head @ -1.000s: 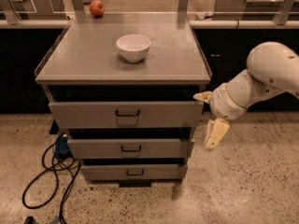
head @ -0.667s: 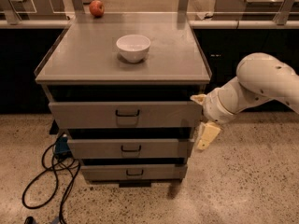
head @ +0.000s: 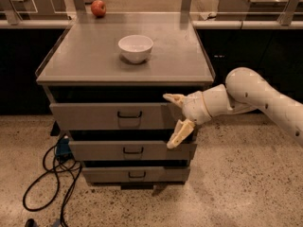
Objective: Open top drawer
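The top drawer [head: 94, 116] is the tallest grey drawer front under the cabinet top, with a small black wire handle [head: 129, 114] at its centre. It sits shut or nearly so, a dark gap above it. My gripper [head: 176, 119] hangs in front of the drawer's right end, to the right of the handle and not touching it. Its two cream fingers [head: 180, 133] are spread wide apart, one up, one down, with nothing between them. My white arm [head: 255, 96] reaches in from the right.
Two shallower grey drawers [head: 132, 150] sit below. A white bowl [head: 135, 48] stands on the cabinet top [head: 85, 56], a red apple [head: 98, 7] at its far edge. Black cables [head: 49, 174] lie on the speckled floor at the left. Dark counters stand behind.
My arm and gripper have moved left, from beside the cabinet's right edge to in front of the top drawer's right end. The drawers have not moved.
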Action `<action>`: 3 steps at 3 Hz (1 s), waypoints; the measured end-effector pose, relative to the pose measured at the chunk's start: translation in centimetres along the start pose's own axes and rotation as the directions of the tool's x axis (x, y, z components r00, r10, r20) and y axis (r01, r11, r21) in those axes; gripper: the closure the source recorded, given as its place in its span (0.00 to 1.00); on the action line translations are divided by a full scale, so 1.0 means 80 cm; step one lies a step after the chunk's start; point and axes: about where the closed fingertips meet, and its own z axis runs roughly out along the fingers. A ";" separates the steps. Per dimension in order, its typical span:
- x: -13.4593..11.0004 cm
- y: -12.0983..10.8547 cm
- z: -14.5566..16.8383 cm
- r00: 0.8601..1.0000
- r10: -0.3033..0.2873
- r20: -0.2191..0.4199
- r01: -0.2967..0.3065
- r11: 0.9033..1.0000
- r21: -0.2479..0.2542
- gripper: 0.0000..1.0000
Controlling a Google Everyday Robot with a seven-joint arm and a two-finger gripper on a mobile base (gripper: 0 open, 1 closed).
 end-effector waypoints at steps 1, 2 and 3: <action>0.005 -0.002 0.011 0.999 0.016 0.036 -0.016 1.000 -0.006 0.00; 0.011 0.000 0.014 0.992 0.032 -0.123 -0.028 0.999 0.029 0.00; 0.011 -0.003 0.007 0.939 0.032 -0.342 0.012 0.992 0.126 0.00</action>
